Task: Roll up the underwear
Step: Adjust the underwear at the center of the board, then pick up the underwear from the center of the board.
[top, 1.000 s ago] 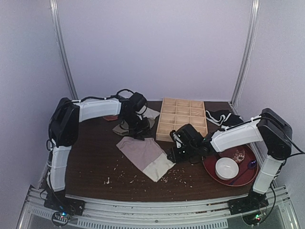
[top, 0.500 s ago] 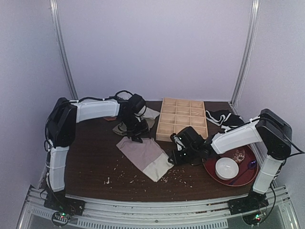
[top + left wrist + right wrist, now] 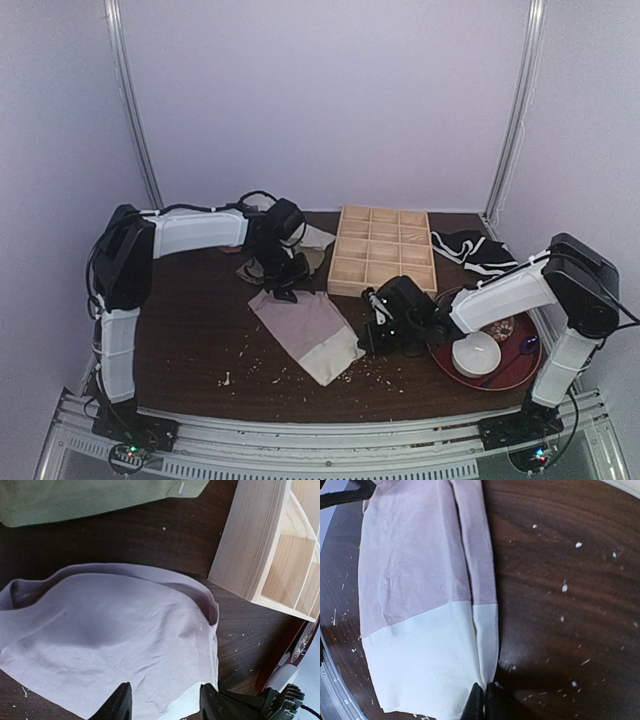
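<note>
Since a second ago the right gripper (image 3: 482, 700) has slid a little toward the near right and its jaws have come together; the left gripper (image 3: 165, 689) has eased down onto the far end of the underwear (image 3: 308, 335). That garment lies flat and folded lengthwise on the dark table (image 3: 195, 330), mid-table, mauve part toward the back, white waistband toward the front.

Right fingertips are pressed tight against each other at the waistband's right-hand edge; whether cloth is caught between them I cannot tell. Left fingers (image 3: 120, 700) stand spread just above the mauve fabric, gripping nothing.

Just behind the garment lie an olive-green cloth (image 3: 75, 497) and a wooden compartment box (image 3: 383, 250). Farther right sits a red plate (image 3: 515, 378) bearing a white bowl (image 3: 476, 352). Pale crumbs speckle the tabletop.
</note>
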Available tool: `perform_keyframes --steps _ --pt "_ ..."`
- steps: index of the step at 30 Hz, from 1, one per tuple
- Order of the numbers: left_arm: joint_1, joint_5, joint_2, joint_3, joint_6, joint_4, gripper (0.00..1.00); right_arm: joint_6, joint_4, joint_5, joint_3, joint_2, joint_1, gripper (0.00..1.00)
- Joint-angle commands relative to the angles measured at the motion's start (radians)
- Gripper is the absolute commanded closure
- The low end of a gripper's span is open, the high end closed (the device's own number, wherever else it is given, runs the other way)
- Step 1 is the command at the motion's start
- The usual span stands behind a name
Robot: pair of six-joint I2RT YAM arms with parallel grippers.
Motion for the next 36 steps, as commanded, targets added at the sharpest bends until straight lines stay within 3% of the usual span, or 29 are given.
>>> perform_keyframes --steps 1,10,16,24,36 --pt "-0.005 -0.004 -0.075 -0.026 0.021 0.004 0.53 0.075 -0.021 0.071 -0.048 -0.038 0.088 1.0" --pt "-0.005 -0.034 -0.193 -0.121 0.069 -0.024 0.52 0.192 0.001 0.152 0.007 0.034 0.302 1.0" --pt "-0.013 -0.088 -0.307 -0.225 0.046 -0.026 0.52 0.177 -0.044 0.21 -0.024 -0.045 0.311 0.69" --pt "-0.075 -0.158 -0.393 -0.296 -0.021 -0.03 0.5 0.061 -0.197 0.203 0.015 -0.185 0.161 0.57" --pt "-0.115 -0.188 -0.418 -0.334 -0.071 -0.032 0.5 0.004 -0.141 -0.055 0.248 0.087 -0.067 0.46"
